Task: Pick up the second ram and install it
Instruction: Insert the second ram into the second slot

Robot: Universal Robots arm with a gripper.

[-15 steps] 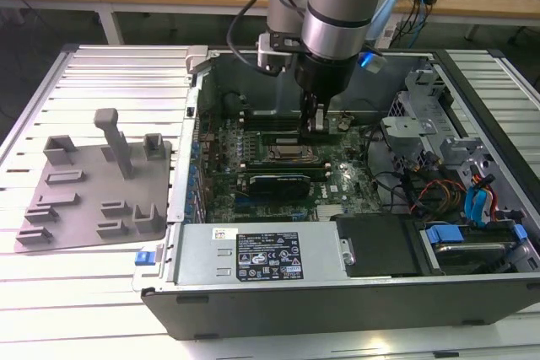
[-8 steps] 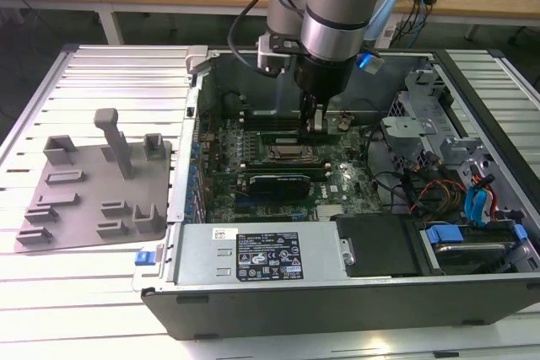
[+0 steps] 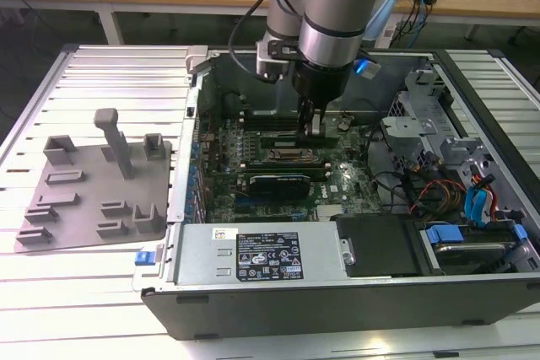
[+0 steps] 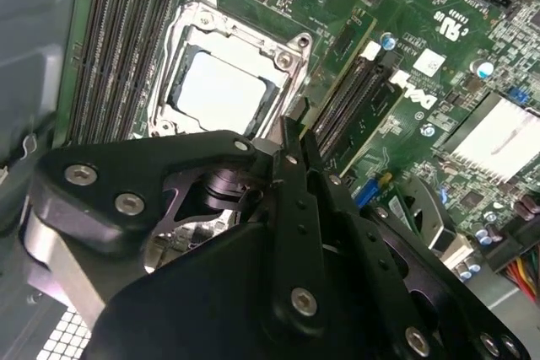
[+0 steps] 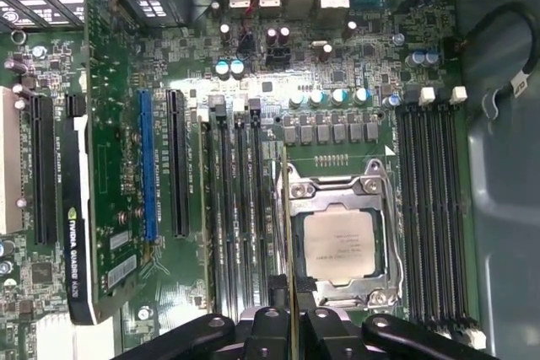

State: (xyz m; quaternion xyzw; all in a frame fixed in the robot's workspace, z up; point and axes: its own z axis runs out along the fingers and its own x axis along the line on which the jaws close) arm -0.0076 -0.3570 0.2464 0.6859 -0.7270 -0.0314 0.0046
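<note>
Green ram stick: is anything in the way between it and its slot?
Nothing visible is. The end effector holds the thin green ram stick edge-on over the edge of the silver CPU socket, beside the long black slots. No cable or part lies across those slots.

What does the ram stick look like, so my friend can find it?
Inside the open grey computer case, find the green motherboard and its square silver processor in a metal frame. Over the edge of that frame, the second ram is a thin green stick seen edge-on, pinched in the black gripper. Its neighbours, the long black slots, are fixed to the board.
</note>
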